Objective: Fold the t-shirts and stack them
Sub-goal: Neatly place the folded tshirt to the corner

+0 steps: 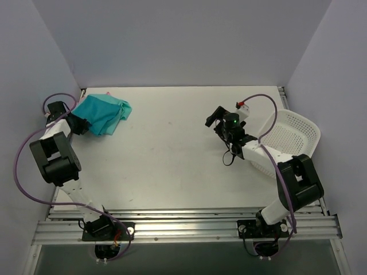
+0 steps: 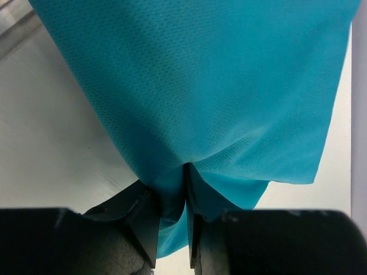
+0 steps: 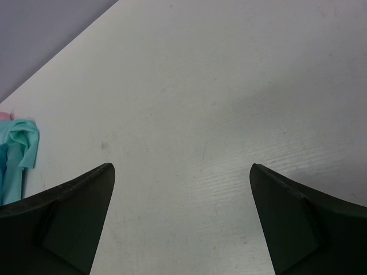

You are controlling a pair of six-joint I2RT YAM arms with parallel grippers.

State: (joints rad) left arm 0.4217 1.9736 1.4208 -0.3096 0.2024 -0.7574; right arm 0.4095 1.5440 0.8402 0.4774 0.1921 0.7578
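Pinched between the dark fingers of the left gripper (image 2: pixel 172 189) is a bunched fold of the teal t-shirt (image 2: pixel 218 86); the jaws are pressed together on the cloth, which fans out and away from them. From above, that shirt lies crumpled in the far-left corner of the table (image 1: pixel 172 149), close to the side wall (image 1: pixel 34 69). The right gripper (image 3: pixel 180 169) hangs over bare tabletop with its jaws spread wide and nothing between them, well apart from the shirt and just beside the white basket (image 1: pixel 295 134). At the left edge of its view show a lighter green cloth (image 3: pixel 17 149) and a pink sliver (image 3: pixel 4 116), probably the other shirts in the same heap.

The grip appears to take several layers at once, so a pull would likely drag the whole bundle, perhaps the shirts under it too, rather than open one out. With the heap so near the table's edge, a sideways tug could spill cloth off it. One arm alone would leave the shirt crumpled.
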